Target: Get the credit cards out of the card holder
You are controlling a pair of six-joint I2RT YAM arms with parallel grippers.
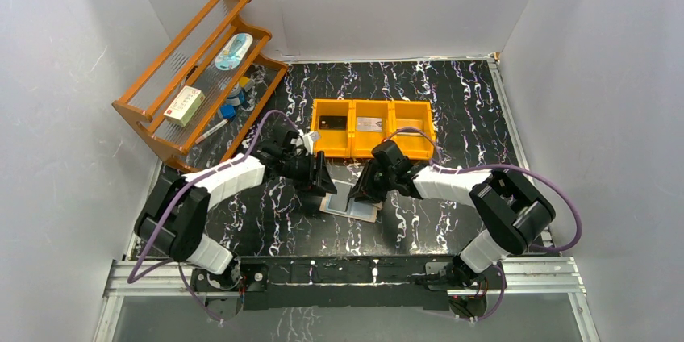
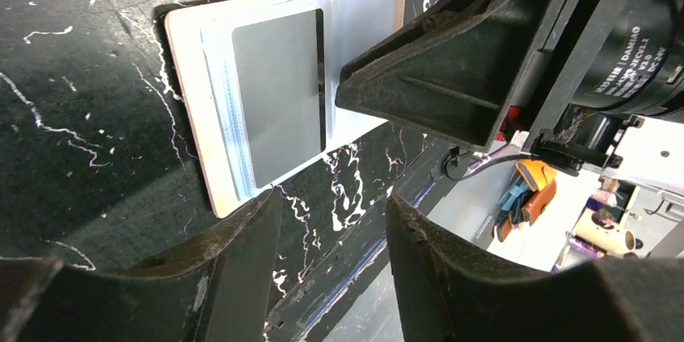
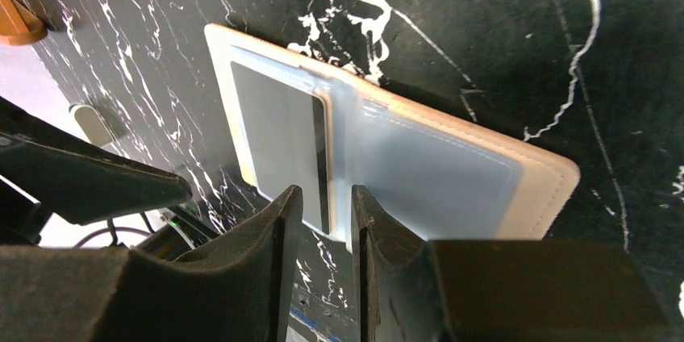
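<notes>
Two grippers crowd the open card holder, one grey card not yet out

In the top view the card holder (image 1: pixel 348 198) lies flat at frame centre, long axis left to right, below the orange tray (image 1: pixel 373 102). The right gripper (image 3: pixel 323 233) is nearer, its tips at the fold beside the grey card (image 3: pixel 278 136), its jaws narrowed to a slit; I cannot tell whether they pinch. The left gripper (image 2: pixel 331 269) hangs spread wide at the holder's left end

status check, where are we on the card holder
left claw open, near card holder. right claw nearly closed at edge of grey card, grip unclear. card holder open flat, grey card in its sleeve. nothing blocking.
</notes>
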